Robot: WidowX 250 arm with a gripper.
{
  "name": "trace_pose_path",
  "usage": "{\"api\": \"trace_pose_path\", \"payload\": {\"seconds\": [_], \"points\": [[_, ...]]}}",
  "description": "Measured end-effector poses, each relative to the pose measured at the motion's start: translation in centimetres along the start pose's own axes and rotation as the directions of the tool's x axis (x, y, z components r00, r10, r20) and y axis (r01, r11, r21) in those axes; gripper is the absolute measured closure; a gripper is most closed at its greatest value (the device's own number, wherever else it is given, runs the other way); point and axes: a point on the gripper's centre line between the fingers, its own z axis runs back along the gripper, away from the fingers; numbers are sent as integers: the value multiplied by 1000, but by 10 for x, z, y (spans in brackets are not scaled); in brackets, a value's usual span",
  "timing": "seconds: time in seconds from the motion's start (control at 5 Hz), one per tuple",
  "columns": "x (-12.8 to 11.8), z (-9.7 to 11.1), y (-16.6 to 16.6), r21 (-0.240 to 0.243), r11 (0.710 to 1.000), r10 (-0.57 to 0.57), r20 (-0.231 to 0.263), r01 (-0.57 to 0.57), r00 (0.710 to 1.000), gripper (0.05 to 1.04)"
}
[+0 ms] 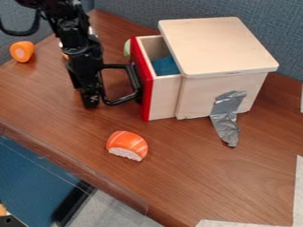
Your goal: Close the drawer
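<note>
Claw [90, 103] by handle [122, 99] — can't tell how wide | pale-wood drawer [164, 96] — red-fronted, ajar | crinkled tape [225, 119]

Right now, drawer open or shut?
Partly open: the red front stands out from the wooden box, with blue cloth-like stuff visible inside.

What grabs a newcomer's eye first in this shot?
First, the bright red front of the partly open drawer, jutting from the left side of the pale wooden box, with something blue inside. Next, the black robot arm coming down from the upper left, beside that front. Then the orange-and-white toy sushi on the table, nearer the camera.
</note>
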Motion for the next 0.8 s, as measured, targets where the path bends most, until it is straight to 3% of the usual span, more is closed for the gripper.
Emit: {"api": "trace_pose_path", "payload": {"seconds": [0.2,0.6,0.8], "points": [[14,-3,0,-11,1000,11,3,-11,1000,83],[42,-7,-17,33,999,-13,29,12,1000,83],[42,-7,-16,36,999,-2,27,1,1000,83]]}}
